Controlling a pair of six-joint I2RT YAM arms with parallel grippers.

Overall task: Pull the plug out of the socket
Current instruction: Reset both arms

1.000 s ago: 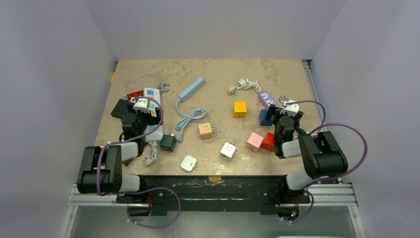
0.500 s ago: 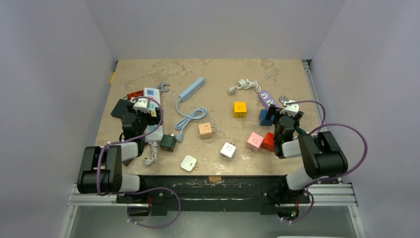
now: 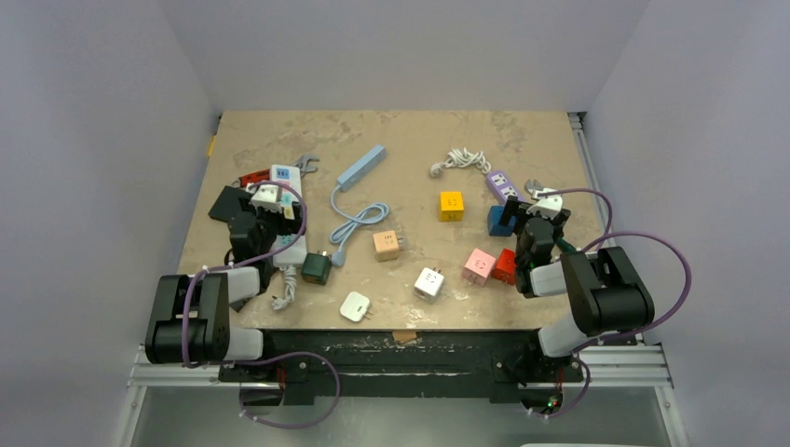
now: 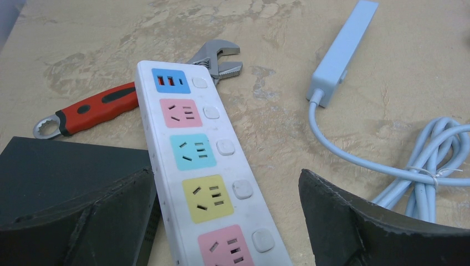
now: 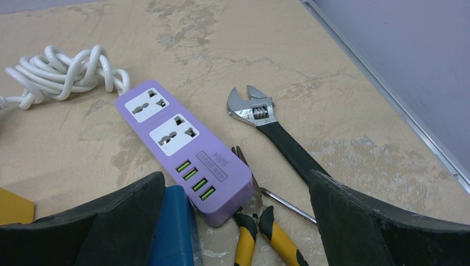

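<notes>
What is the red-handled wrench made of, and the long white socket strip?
The wrench looks like shiny bare metal at its head and ring end, with a red and black grip, probably rubber or plastic. The socket strip looks like smooth white plastic with a soft sheen.

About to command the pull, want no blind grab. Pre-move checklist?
1. Left gripper open: ok.
2. Right gripper open: ok.
3. Plug in white strip: not ok, visible sockets empty.
4. Plug in purple strip: not ok, both sockets empty.
5. Blue cube seated in a socket: not ok, on the table beside the purple strip.
</notes>
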